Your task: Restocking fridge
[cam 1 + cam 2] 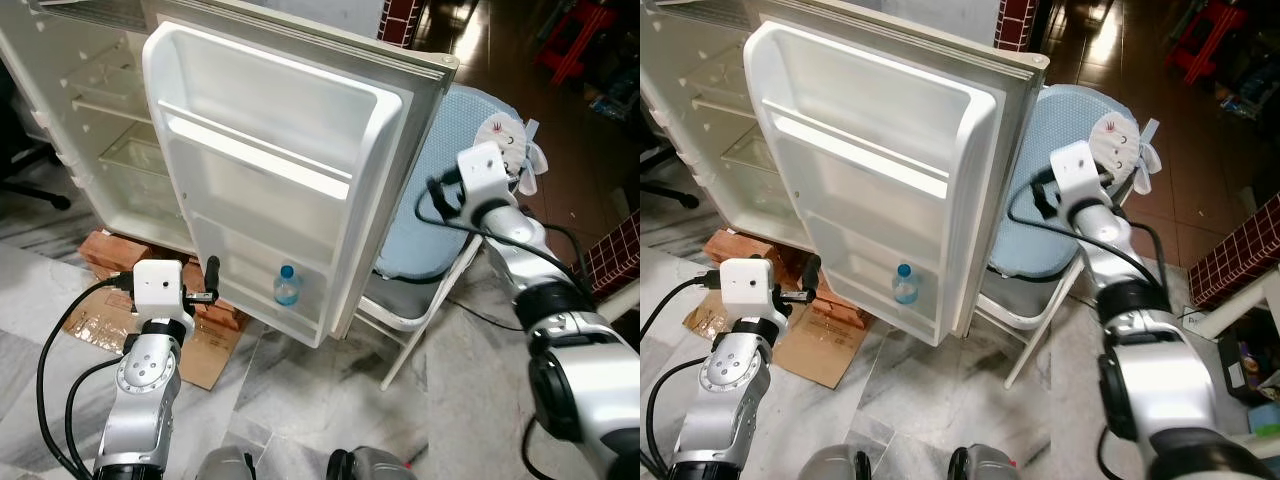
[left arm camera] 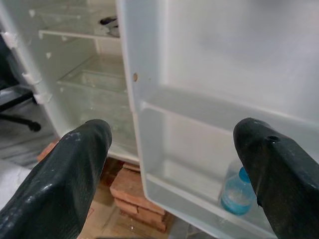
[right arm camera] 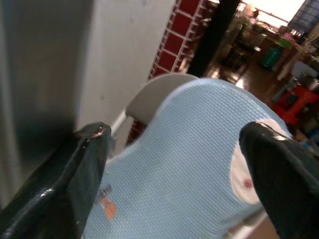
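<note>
On a marble floor [image 1: 300, 400] we face the fridge's open door [image 1: 290, 170]; a water bottle [image 1: 287, 286] stands in its bottom shelf. Our left hand [image 2: 174, 169] is open near the door's lower edge; our right hand [image 3: 174, 164], open, is past the door's outer edge by a blue-covered chair [image 1: 440, 220].

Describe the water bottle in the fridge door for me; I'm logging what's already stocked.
The water bottle is small, of clear bluish plastic with a blue cap. It stands upright in the lowest shelf of the open white fridge door, toward that shelf's outer end, alone there. The shelf's front wall hides its lower body, so its fill level and any label cannot be told. In the left wrist view it shows between the left hand's open fingers, which do not touch it.
</note>
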`<state>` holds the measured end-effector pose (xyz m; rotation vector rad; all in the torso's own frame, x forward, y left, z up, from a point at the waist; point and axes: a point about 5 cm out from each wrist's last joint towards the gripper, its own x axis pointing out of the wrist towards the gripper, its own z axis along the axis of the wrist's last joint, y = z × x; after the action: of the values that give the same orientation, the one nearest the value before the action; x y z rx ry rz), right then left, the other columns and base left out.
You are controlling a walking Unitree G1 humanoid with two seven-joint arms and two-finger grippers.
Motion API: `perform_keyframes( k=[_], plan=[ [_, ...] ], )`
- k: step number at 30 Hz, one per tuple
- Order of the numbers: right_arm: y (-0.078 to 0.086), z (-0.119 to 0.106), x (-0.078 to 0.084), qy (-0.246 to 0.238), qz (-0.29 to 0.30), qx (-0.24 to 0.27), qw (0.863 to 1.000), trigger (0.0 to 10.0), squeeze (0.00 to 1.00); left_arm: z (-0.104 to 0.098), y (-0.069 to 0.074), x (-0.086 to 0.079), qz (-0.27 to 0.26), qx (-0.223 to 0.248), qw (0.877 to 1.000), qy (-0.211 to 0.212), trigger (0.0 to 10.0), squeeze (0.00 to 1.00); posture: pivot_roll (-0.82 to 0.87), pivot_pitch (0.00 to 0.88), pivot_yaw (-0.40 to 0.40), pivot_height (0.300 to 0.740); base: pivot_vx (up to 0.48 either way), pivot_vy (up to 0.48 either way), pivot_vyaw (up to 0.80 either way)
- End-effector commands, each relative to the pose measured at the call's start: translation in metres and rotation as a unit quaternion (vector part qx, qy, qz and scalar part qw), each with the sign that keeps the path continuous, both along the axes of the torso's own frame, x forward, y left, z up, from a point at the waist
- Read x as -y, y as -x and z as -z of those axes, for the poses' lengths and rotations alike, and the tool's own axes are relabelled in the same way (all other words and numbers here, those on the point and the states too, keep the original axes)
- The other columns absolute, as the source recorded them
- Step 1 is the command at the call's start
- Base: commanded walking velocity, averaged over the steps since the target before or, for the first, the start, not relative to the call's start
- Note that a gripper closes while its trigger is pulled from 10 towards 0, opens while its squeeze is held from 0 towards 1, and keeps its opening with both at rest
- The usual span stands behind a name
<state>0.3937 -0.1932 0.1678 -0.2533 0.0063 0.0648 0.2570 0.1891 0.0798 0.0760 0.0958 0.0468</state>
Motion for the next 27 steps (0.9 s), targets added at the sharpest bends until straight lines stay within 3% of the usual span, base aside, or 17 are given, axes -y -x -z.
perform_keyframes(
  k=[1,4,7,9,11,14,17,27],
  plan=[
    [-0.002,-0.007,-0.002,-0.032,0.001,0.018,0.999,10.0,0.0,0.0,0.001,-0.001,-0.007,-0.005,1.0,0.002,10.0,0.0,0.08,0.071,-0.064,0.74,0.0,0.0,0.0],
    [-0.004,-0.013,-0.027,-0.126,-0.047,0.024,0.991,10.0,0.0,0.001,0.002,0.0,-0.011,-0.006,1.0,0.007,10.0,0.0,0.08,0.074,-0.068,0.74,0.0,0.0,0.0],
    [-0.003,-0.013,-0.033,-0.149,-0.063,0.021,0.987,10.0,0.0,0.001,0.002,0.0,-0.012,-0.006,1.0,0.007,10.0,0.0,0.08,0.074,-0.068,0.74,0.0,0.0,0.0],
    [-0.001,-0.015,-0.047,-0.194,-0.112,0.014,0.974,10.0,0.0,0.001,0.002,0.0,-0.013,-0.006,1.0,0.009,10.0,0.0,0.08,0.074,-0.069,0.74,0.0,0.0,0.0],
    [0.004,-0.019,-0.063,-0.265,-0.182,0.001,0.947,10.0,0.0,0.001,0.002,0.0,-0.015,-0.008,1.0,0.01,10.0,0.0,0.07,0.075,-0.067,0.74,0.0,0.0,0.0],
    [0.008,-0.019,-0.069,-0.256,-0.214,0.002,0.943,10.0,0.0,0.003,0.002,-0.001,-0.023,-0.015,1.0,0.015,10.0,0.0,0.07,0.076,-0.067,0.74,0.0,0.0,0.0],
    [0.008,-0.014,-0.066,-0.24,-0.202,0.001,0.949,10.0,0.0,0.005,0.002,-0.004,-0.034,-0.025,0.999,0.02,10.0,0.0,0.07,0.077,-0.068,0.74,0.0,0.289,0.0],
    [0.009,-0.014,-0.064,-0.243,-0.194,-0.001,0.95,10.0,0.0,0.004,0.002,-0.004,-0.033,-0.024,0.999,0.017,10.0,0.0,0.07,0.077,-0.066,0.74,0.0,0.365,0.0]
  ],
)
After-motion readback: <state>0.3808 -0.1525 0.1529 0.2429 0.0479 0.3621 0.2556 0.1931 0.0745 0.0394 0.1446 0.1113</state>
